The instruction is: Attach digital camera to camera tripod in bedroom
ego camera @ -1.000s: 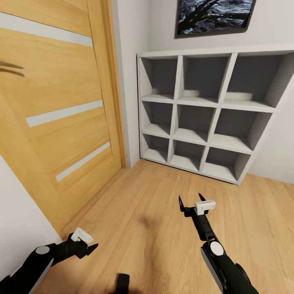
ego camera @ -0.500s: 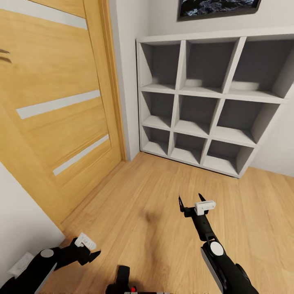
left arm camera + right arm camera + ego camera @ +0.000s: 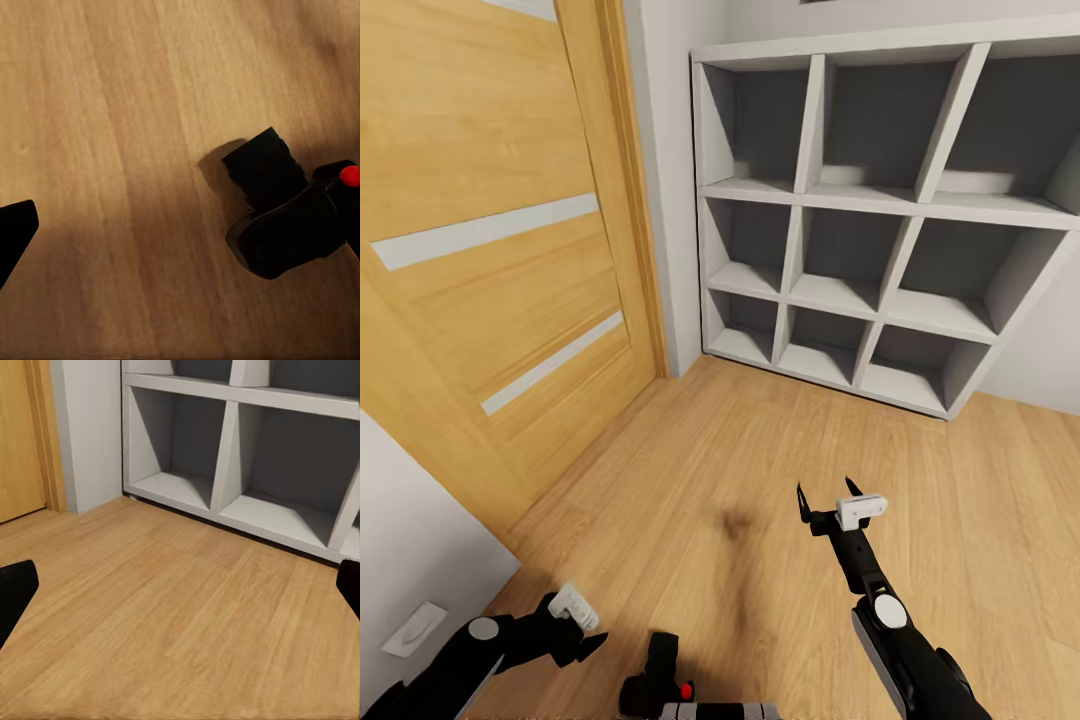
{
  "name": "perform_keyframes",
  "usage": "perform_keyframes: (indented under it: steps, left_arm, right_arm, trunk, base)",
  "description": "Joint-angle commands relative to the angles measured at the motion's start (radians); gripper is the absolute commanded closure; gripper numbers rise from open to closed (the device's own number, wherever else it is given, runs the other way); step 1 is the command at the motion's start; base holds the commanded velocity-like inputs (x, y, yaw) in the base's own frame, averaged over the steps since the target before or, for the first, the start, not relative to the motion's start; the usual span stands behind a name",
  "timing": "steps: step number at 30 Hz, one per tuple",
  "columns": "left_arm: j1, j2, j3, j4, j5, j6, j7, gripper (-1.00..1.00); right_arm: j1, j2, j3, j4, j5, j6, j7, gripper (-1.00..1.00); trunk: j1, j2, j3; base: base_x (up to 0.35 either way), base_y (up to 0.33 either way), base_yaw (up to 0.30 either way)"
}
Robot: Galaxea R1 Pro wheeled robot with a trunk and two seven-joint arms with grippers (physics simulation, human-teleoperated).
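**Hands empty, camera not yet picked up**

Left hand point(image 3: 582, 625) hangs low over the wood floor point(image 3: 740, 480), fingers apart, empty. Right hand point(image 3: 825, 497) also open, holding nothing. Digital camera point(image 3: 289, 214) lies on the floor just beside the left hand: matte black, boxy, short ribbed lens, round red button. Grasp and tripod mounting both remain. White cube shelf point(image 3: 860, 250) ahead of the right hand.

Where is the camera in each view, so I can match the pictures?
Head view: camera at the bottom edge, left of centre.
Left wrist view: camera against the floor, red button showing.
Right wrist view: faces the shelf.
Shared landmark: the wood floor.
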Motion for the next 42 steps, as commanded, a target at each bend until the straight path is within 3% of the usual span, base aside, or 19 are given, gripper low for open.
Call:
perform_keyframes:
  steps: [1, 17, 19, 22, 24, 42]
  left_arm:
    - [0.0, 0.002, -0.002, 0.0, -0.005, 0.004, -0.003, -1.0]
    - [0.0, 0.028, -0.02, 0.023, -0.008, 0.002, -0.007, -1.0]
    - [0.0, 0.049, -0.026, 0.02, -0.008, -0.003, -0.043, -1.0]
    - [0.0, 0.057, -0.027, 0.017, -0.008, -0.021, -0.092, -1.0]
    - [0.0, 0.065, -0.028, 0.018, -0.008, -0.065, -0.166, -1.0]
    - [0.0, 0.071, -0.025, 0.019, -0.008, -0.103, -0.207, -1.0]
  right_arm:
    - [-0.001, -0.001, 0.003, 0.001, 0.003, -0.002, -0.005, -1.0]
    - [-0.001, -0.001, 0.003, 0.007, 0.004, -0.002, -0.005, -1.0]
    - [-0.001, -0.001, 0.003, 0.017, 0.004, -0.002, -0.005, -1.0]
    - [-0.001, -0.001, 0.003, 0.025, 0.004, -0.002, -0.005, -1.0]
    - [-0.001, -0.001, 0.003, 0.032, 0.004, -0.002, -0.005, -1.0]
    - [-0.001, -0.001, 0.003, 0.036, 0.004, -0.002, -0.005, -1.0]
  trunk:
    - [0.0, -0.001, -0.005]
    - [0.007, -0.004, -0.067]
    - [0.008, -0.005, -0.074]
    - [0.01, -0.006, -0.086]
    - [0.011, -0.006, -0.094]
    - [0.019, -0.01, -0.163]
  base:
    - [0.0, 0.0, 0.0]
    - [0.0, 0.0, 0.0]
    - [0.0, 0.0, 0.0]
    - [0.0, 0.0, 0.0]
    - [0.0, 0.0, 0.0]
    - [0.0, 0.0, 0.0]
